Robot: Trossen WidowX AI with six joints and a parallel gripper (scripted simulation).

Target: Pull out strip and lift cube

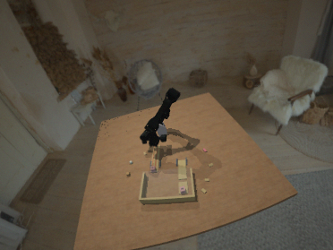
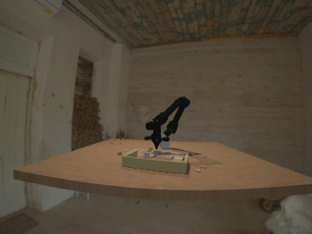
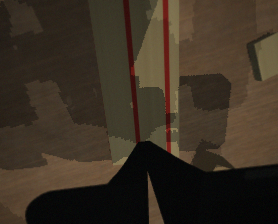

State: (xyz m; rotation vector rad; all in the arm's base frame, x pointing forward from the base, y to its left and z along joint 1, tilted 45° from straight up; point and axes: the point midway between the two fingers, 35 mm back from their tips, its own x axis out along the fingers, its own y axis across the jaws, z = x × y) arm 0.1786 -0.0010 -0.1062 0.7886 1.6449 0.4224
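Pointing down at one end of a red-lined pale strip [image 1: 156, 154] [image 3: 152, 102] on the table [image 1: 109, 202] [image 2: 235, 181] [image 3: 80, 175], the pincer [image 1: 153, 145] [image 2: 157, 148] [image 3: 144, 147] is clenched, its tips together.

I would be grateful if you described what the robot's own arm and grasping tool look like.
The arm is black above its pale grey base, with slim, jointed links and bulkier joint housings. The tool is black too; up close, its two fingers look matte and taper to a blunt point. No markings or cables can be made out.
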